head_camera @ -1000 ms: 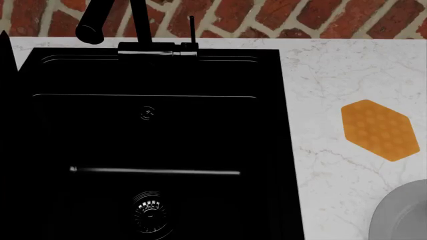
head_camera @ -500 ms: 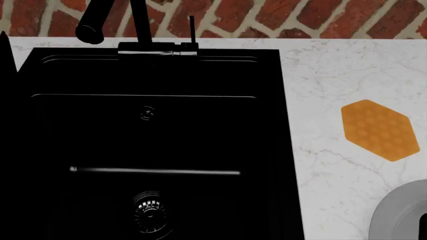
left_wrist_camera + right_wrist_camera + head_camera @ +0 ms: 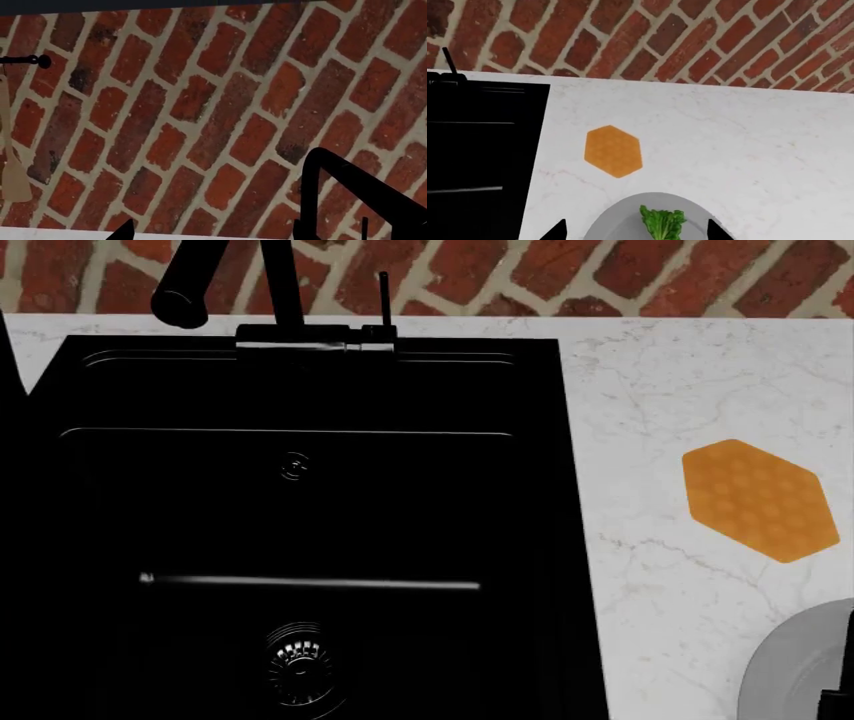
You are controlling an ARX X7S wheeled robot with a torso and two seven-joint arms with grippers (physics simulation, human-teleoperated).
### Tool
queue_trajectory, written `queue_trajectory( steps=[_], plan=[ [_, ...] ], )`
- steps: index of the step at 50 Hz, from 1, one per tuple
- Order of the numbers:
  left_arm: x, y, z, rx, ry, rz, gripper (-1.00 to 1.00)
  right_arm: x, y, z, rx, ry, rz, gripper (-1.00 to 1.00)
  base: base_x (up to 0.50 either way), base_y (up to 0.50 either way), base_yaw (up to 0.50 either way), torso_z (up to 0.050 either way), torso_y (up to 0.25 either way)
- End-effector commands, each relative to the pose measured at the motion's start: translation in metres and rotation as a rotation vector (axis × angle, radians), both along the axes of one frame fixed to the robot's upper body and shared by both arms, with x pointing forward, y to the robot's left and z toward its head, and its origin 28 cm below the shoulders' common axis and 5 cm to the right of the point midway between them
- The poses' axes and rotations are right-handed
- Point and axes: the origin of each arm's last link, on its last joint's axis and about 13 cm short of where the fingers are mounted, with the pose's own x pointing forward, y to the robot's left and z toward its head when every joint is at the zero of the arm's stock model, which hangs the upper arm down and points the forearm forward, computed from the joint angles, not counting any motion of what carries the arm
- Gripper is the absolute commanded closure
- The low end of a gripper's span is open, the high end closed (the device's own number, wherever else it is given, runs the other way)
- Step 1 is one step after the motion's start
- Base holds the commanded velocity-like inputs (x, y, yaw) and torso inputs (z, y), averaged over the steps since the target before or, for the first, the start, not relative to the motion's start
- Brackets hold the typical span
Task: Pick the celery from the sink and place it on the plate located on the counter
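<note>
The celery [image 3: 662,223] lies on the grey plate [image 3: 607,225]; only its ruffled green leaves show in the right wrist view. My right gripper [image 3: 637,232] hovers over the plate, open, its dark fingertips [image 3: 557,231] wide apart on either side of the leaves. In the head view the plate [image 3: 787,670] is cut by the bottom right corner, and the celery is out of that view. The black sink [image 3: 320,510] holds only its drain [image 3: 296,665]. My left gripper [image 3: 210,235] is open and faces the brick wall, holding nothing.
An orange hexagonal pad [image 3: 758,500] lies on the white counter [image 3: 667,390] beyond the plate. The black faucet [image 3: 187,290] rises behind the sink and stands close to the left gripper. A wooden spatula [image 3: 13,175] hangs on the brick wall.
A dark part of my right arm has come into the head view's bottom right corner over the plate. The dark shape at the left edge has drawn back slightly.
</note>
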Motion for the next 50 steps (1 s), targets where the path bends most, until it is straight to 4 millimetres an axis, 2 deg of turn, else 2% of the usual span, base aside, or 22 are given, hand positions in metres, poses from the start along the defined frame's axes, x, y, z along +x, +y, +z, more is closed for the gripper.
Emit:
queue_trajectory(
  steps=[1, 12, 30, 50],
  plan=[
    [-0.003, -0.001, -0.003, 0.016, 0.010, -0.006, -1.00, 0.002, -0.001, 0.003, 0.001, -0.095, 0.028, -1.00, 0.00, 0.00, 0.00, 0.000, -0.009],
    [-0.003, -0.001, -0.002, 0.016, 0.007, -0.007, -1.00, -0.001, -0.001, 0.012, 0.016, -0.187, 0.064, -1.00, 0.00, 0.00, 0.00, -0.003, -0.006],
    [-0.003, 0.000, -0.003, 0.012, 0.003, -0.009, -1.00, -0.020, 0.000, 0.031, 0.055, -0.335, 0.119, -1.00, 0.00, 0.00, 0.00, -0.002, -0.005],
    [-0.004, 0.000, -0.002, 0.014, 0.000, -0.005, -1.00, -0.006, 0.017, 0.030, 0.165, -0.405, 0.353, -1.00, 0.00, 0.00, 0.00, -0.003, -0.006]
  ],
)
